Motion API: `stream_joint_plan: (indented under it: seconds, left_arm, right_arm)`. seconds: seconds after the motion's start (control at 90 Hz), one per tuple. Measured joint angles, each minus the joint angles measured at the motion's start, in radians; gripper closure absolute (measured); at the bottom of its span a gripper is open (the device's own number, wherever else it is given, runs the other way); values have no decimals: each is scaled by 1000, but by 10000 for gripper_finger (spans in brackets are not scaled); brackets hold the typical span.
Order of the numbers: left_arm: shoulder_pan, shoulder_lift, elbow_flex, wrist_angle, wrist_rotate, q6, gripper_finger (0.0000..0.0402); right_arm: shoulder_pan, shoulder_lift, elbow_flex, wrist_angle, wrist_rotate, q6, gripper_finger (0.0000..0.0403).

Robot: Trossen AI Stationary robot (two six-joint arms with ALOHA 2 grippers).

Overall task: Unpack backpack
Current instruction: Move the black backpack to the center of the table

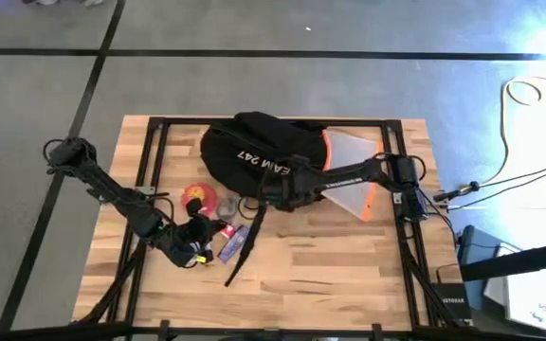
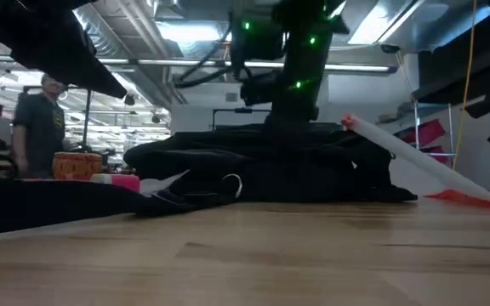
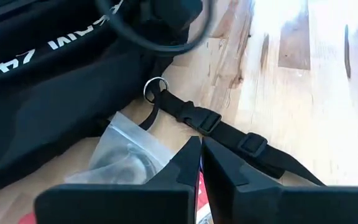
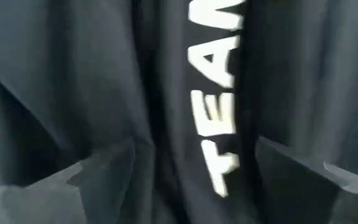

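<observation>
The black backpack (image 1: 263,156) lies on its side at the table's far middle, its white "TEAM 247" lettering (image 1: 265,161) facing up. A loose strap (image 3: 229,134) with a buckle and a metal ring (image 3: 155,89) trails from it toward the near edge. My right gripper (image 4: 194,171) is open, low over the lettered side, with fabric between its fingers. My left gripper (image 3: 201,152) is shut near the table, left of the strap. It points at the strap by its buckle, beside a clear plastic bag (image 3: 126,155) lying against the backpack. A red sliver shows between its fingers' bases. My right gripper comes at the backpack's lettered side (image 4: 219,118) from above with its fingers spread wide. Whether the fingers (image 4: 101,174) touch the fabric, I cannot tell. My left gripper touches nothing that I can make out.
A round red and yellow thing (image 1: 198,197), a pink item (image 1: 227,230) and a purple packet (image 1: 235,242) lie near the left gripper. A clear folder with an orange edge (image 1: 354,169) leans at the backpack's right. A person (image 2: 45,123) stands in the room behind.
</observation>
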Motion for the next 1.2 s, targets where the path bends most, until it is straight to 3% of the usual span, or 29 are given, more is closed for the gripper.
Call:
stream_joint_plan:
  seconds: [0.111,0.211,0.411,0.578,0.722,0.944,1.2]
  left_arm:
    - [0,0,0,0,25,-1,402]
    - [0,3,0,6,48,17,402]
    - [5,47,0,71,56,31,402]
    - [58,166,1,274,198,141,402]
    - [99,259,0,333,196,157,402]
    - [124,300,0,344,244,129,402]
    - [103,300,0,355,250,126,402]
  right_arm:
    - [-33,0,-62,91,-116,-16,86]
    - [-36,0,-117,161,-100,-25,99]
    - [-34,-2,-155,222,-110,-3,163]
    - [-28,-2,-155,224,-94,-11,207]
    - [-29,-2,-155,221,-91,-11,264]
    - [-29,-2,-156,221,-106,-12,388]
    - [-28,-25,-117,210,-121,-1,401]
